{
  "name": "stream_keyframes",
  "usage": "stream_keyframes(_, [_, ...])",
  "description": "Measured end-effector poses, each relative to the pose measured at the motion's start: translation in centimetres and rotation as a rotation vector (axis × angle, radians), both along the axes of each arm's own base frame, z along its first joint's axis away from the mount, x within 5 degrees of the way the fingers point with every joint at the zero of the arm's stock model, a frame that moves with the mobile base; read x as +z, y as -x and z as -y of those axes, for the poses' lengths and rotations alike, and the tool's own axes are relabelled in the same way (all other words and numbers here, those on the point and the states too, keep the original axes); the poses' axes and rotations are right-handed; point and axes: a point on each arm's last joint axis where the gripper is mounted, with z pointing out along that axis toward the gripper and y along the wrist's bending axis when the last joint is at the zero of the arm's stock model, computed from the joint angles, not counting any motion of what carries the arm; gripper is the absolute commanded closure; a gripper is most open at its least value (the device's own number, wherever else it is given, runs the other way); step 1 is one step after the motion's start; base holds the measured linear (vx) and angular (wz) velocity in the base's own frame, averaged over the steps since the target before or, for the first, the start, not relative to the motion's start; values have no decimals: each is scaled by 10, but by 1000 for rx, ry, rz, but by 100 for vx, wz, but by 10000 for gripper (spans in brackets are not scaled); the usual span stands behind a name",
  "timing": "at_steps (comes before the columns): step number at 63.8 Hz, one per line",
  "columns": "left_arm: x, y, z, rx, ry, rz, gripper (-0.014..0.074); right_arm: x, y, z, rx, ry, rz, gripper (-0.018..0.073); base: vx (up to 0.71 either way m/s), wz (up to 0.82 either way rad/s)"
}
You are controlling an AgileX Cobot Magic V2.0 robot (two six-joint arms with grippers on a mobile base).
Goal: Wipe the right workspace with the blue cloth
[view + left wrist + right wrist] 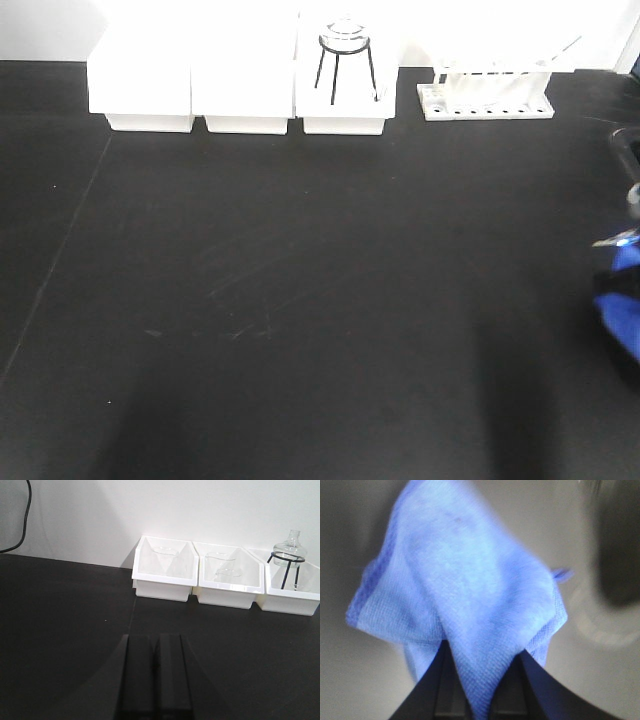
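Observation:
The blue cloth (465,595) hangs bunched from my right gripper (481,655), whose jaws are shut on a fold of it. In the front view the cloth (624,300) shows only at the far right edge, above the black table (300,300); the gripper itself is mostly cut off there. My left gripper (155,640) shows in the left wrist view with its two dark fingers pressed together, empty, low over the left part of the table.
Three white bins (240,75) stand along the back edge; the right one holds a glass flask on a black wire stand (345,60). A white test-tube rack (487,90) stands at the back right. A dark cable or arm part (625,150) shows at the right edge.

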Motion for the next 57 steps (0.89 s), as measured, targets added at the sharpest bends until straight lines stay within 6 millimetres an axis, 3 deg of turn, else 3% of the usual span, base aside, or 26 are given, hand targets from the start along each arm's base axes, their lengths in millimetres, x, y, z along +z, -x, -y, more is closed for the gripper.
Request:
stream_keyframes(13, [0, 0, 0, 0, 0, 0, 602, 64, 28, -11, 40, -66, 360, 564, 0, 0])
stream_keyframes(27, [0, 0, 0, 0, 0, 0, 602, 102, 68, -23, 155, -83, 534, 564, 0, 0])
stream_keyframes(34, [0, 0, 0, 0, 0, 0, 602, 104, 88, -27, 183, -98, 606, 562, 0, 0])
stream_keyframes(48, [0, 0, 0, 0, 0, 0, 602, 76, 128, -32, 208, -93, 662, 562, 0, 0])
stream_keyframes(57, [0, 0, 0, 0, 0, 0, 602, 75, 144, -33, 215, -81, 715, 562, 0, 0])
